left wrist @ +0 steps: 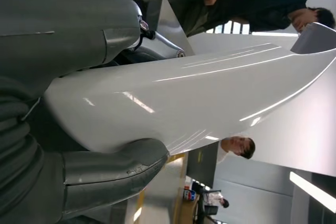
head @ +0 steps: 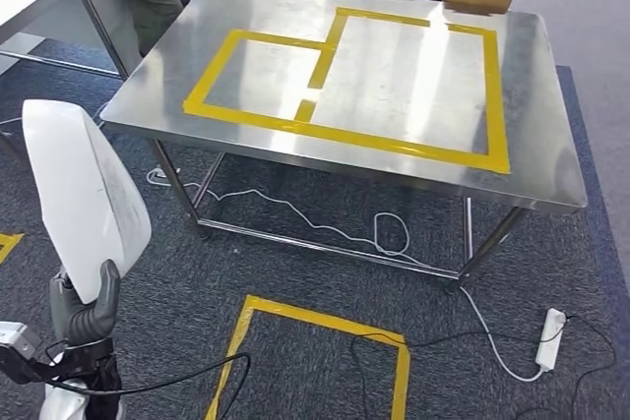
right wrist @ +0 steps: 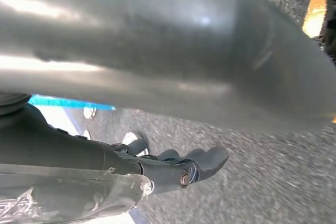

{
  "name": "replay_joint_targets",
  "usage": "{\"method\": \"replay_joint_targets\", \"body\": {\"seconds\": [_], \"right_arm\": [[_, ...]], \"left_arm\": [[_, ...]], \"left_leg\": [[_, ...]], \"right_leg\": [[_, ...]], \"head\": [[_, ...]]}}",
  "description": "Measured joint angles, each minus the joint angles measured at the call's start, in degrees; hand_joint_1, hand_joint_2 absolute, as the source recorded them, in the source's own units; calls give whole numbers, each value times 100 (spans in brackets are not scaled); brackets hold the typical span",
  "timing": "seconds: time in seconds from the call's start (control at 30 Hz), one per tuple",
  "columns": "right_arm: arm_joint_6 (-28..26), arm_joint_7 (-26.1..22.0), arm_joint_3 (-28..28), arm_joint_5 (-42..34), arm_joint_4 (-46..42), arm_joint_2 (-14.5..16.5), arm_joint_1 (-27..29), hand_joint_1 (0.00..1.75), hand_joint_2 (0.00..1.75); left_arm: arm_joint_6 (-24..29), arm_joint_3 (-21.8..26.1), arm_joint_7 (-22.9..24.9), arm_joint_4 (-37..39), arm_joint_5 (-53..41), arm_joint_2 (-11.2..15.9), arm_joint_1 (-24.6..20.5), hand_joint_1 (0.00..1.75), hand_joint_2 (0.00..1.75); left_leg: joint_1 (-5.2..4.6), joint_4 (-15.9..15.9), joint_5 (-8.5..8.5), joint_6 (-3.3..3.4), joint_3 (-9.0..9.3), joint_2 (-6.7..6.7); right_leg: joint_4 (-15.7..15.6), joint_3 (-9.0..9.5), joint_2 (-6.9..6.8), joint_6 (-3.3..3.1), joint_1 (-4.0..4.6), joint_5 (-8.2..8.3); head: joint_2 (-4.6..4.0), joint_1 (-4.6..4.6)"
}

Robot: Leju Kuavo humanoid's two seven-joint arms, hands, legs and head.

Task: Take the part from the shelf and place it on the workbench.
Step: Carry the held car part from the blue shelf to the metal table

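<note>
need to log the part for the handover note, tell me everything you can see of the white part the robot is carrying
The white part is a smooth, glossy panel, plastic or painted by the look of it, broad and gently curved, tapering toward one end. In the head view it stands roughly upright at the lower left, off the steel workbench and not yet over it. The left hand grips its lower end, the grey thumb pressed against one face. The left wrist view shows light streaks across its shiny surface and no markings.

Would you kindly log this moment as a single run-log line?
left robot hand: holds white part | right robot hand: empty, fingers extended | workbench: part not yet placed
</note>
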Motion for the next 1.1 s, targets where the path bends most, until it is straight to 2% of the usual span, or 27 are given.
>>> {"method": "replay_joint_targets", "body": {"seconds": [0.07, 0.1, 0.13, 0.17, 0.2, 0.23, 0.3, 0.33, 0.37, 0.43, 0.47, 0.53, 0.57, 0.6, 0.63, 0.67, 0.7, 0.73, 0.8, 0.83, 0.9, 1.0, 1.03, 1.07, 1.1], "right_arm": [[0, 4, 0, 2, 0, 0, -18, 0, 0], [0, 4, 0, 2, 0, 0, -33, 0, 0], [0, 2, 0, 2, 0, 0, -42, 0, 0], [0, 0, 0, 2, 0, 0, -43, 0, 0], [0, 0, 0, 2, 0, 0, -38, 0, 0], [0, 0, 0, 3, 0, 0, -33, 0, 0], [1, 2, 0, 5, -1, -1, -36, 0, 0], [1, 1, 0, 8, -1, -1, -44, 0, 0], [2, 0, 0, 10, -1, -1, -49, 0, 0], [3, 3, 0, 11, -1, -2, -49, 0, 0], [3, 6, -1, 9, -2, -3, -43, 0, 0], [3, 11, -3, 3, -2, -4, -45, 0, 0], [4, 11, -3, -3, -2, -4, -50, 0, 0], [5, 7, -4, -10, -2, -4, -55, 0, 0], [7, 0, -4, -20, -2, -4, -56, 0, 0], [5, -6, -7, -27, -2, -4, -53, 0, 0], [0, -14, -13, -33, -2, -4, -47, 0, 0], [-7, -20, -20, -36, -2, -4, -42, 0, 0], [-18, -36, -34, -37, -2, -4, -39, 0, 0], [-20, -40, -38, -34, -2, -4, -41, 0, 0], [-18, -43, -44, -25, -2, -5, -42, 0, 0], [-7, -46, -66, -18, -2, -7, -32, 0, 0], [-4, -49, -75, -18, -2, -7, -34, 0, 0], [-2, -53, -81, -18, -2, -7, -36, 0, 0], [-2, -57, -85, -18, -2, -7, -34, 0, 0]], "left_arm": [[-7, 6, -1, 0, 0, -2, 4, 175, 175], [-8, 14, -1, 1, -1, -1, 8, 175, 175], [-8, 20, -1, 1, -1, -1, 11, 175, 175], [-8, 23, -1, 2, -1, -1, 12, 175, 175], [-8, 24, -1, 3, -2, -1, 11, 175, 175], [-8, 22, -2, 3, -2, -2, 11, 175, 175], [-8, 21, -2, 2, -1, -2, 10, 175, 175], [-8, 21, -2, 2, -1, 0, 9, 175, 175], [-8, 21, -2, 2, -1, 2, 8, 175, 175], [-9, 16, -2, 2, -2, 5, 4, 175, 175], [-15, 10, -1, 2, -2, 7, 1, 175, 175], [-63, -1, 3, 3, -5, 15, -2, 175, 175], [-112, -1, 9, 4, -7, 21, 1, 175, 175], [-186, -1, 14, 8, -7, 28, 8, 175, 175], [-277, -2, 14, 14, -5, 39, 17, 175, 175], [-370, -6, 5, 22, -9, 51, 29, 175, 175], [-456, -11, -10, 31, -24, 62, 37, 175, 175], [-522, -15, -28, 39, -50, 73, 43, 175, 175], [-601, -23, -66, 49, -117, 91, 43, 175, 175], [-630, -36, -88, 52, -162, 99, 40, 175, 175], [-687, -75, -134, 59, -268, 125, 46, 175, 175], [-745, -119, -178, 67, -344, 166, 69, 175, 175], [-753, -125, -187, 68, -353, 171, 76, 175, 175], [-760, -128, -194, 68, -363, 176, 84, 175, 175], [-765, -131, -199, 68, -372, 180, 88, 175, 175]], "left_leg": [[-15, -9, -1, 58, 4, 174], [-29, -8, -7, 72, 5, 269], [-41, -8, -13, 78, 7, 363], [-49, -7, -20, 80, 12, 453], [-54, -7, -29, 78, 22, 534], [-57, -6, -42, 69, 40, 611], [-78, -3, -82, 24, 90, 744], [-93, -3, -101, -3, 114, 802], [-107, -6, -113, -32, 133, 851], [-110, -35, -115, -93, 164, 944], [-98, -35, -130, -132, 176, 914], [-79, 209, -312, -197, 74, 667], [-71, 519, -478, -218, -82, 502], [-71, 916, -651, -230, -296, 397], [-71, 1299, -770, -239, -517, 357], [-70, 1552, -787, -244, -686, 344], [-69, 1600, -685, -242, -756, 342], [-67, 1432, -489, -235, -713, 342], [-65, 723, -56, -210, -421, 339], [-63, 383, 41, -187, -274, 336], [-66, -6, 6, -118, -120, 329], [-58, -120, -70, 10, 48, 322], [-61, -120, -91, 47, 125, 324], [-69, -122, -128, 80, 203, 330], [-75, -124, -185, 101, 279, 337]], "right_leg": [[593, -274, -439, 22, 23, -349], [1002, -466, -561, 33, 22, -554], [1343, -623, -611, 40, 20, -694], [1517, -691, -630, 44, 19, -732], [1467, -645, -643, 43, 20, -664], [1183, -475, -676, 37, 21, -506], [382, 3, -900, 8, 39, -182], [96, 170, -992, -19, 51, -88], [-40, 244, -1045, -47, 65, -56], [-67, 228, -945, -113, 81, -44], [-84, 227, -890, -146, 74, -32], [-123, 242, -798, -208, 40, -4], [-132, 246, -756, -237, 26, -7], [-134, 244, -714, -259, 23, -19], [-135, 246, -665, -286, 23, -48], [-137, 258, -614, -303, 24, -84], [-137, 281, -567, -306, 23, -114], [-137, 319, -525, -302, 20, -147], [-132, 395, -465, -255, 22, -200], [-126, 419, -441, -220, 33, -253], [-143, 483, -423, -133, 56, -338], [-123, 623, -475, -36, 48, -353], [33, 550, -517, -21, 44, -388], [342, 371, -561, -9, 41, -447], [735, 118, -594, 2, 41, -539]], "head": [[0, 40], [0, 51], [0, 50], [0, 51], [0, 50], [0, 51], [0, 49], [0, 44], [0, 40], [0, 34], [0, 33], [0, 15], [0, -2], [0, -14], [0, -22], [0, -25], [0, -24], [0, -23], [0, -29], [0, -37], [0, -47], [0, -20], [0, -6], [0, 2], [0, 8]]}}
